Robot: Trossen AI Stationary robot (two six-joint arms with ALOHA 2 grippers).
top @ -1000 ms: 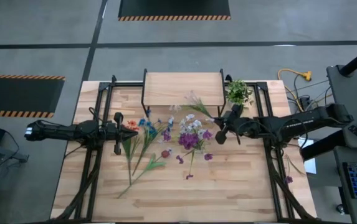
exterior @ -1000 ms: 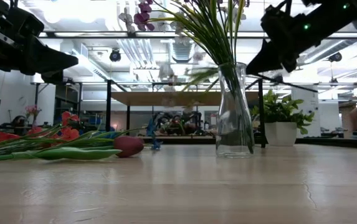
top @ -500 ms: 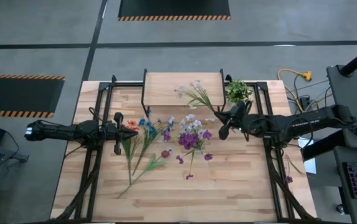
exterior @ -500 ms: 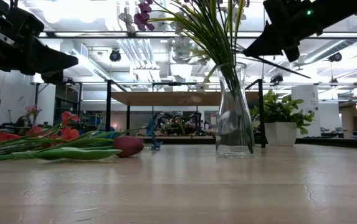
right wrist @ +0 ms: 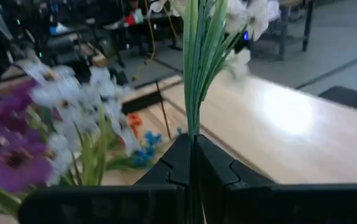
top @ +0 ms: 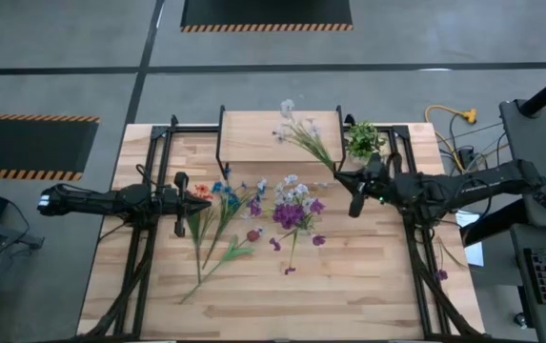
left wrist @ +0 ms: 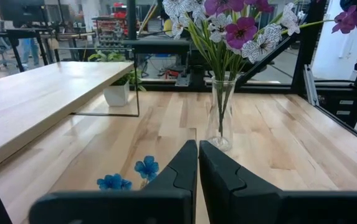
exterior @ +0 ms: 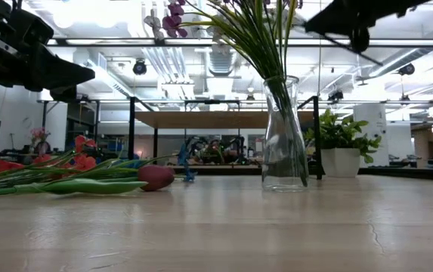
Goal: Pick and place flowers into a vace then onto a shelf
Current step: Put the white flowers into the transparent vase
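High view: the right gripper (top: 353,203) has drawn back toward the table's right side since a second ago, its jaws pinching a white flower's stem (right wrist: 194,74). That flower (top: 303,136) now slants up over the shelf (top: 253,143), its blossoms reaching up to the shelf's far edge; earlier they lay just in front of the shelf. In the low view this arm has risen almost out at the top. The vase (exterior: 283,136) with its bouquet stands mid-table, unmoved. The left gripper (top: 179,227) stays at the left, jaws pressed together on nothing, beside the loose flowers (top: 217,224) lying flat on the table (top: 349,286). A potted plant (top: 364,141) sits beside the shelf's right end.
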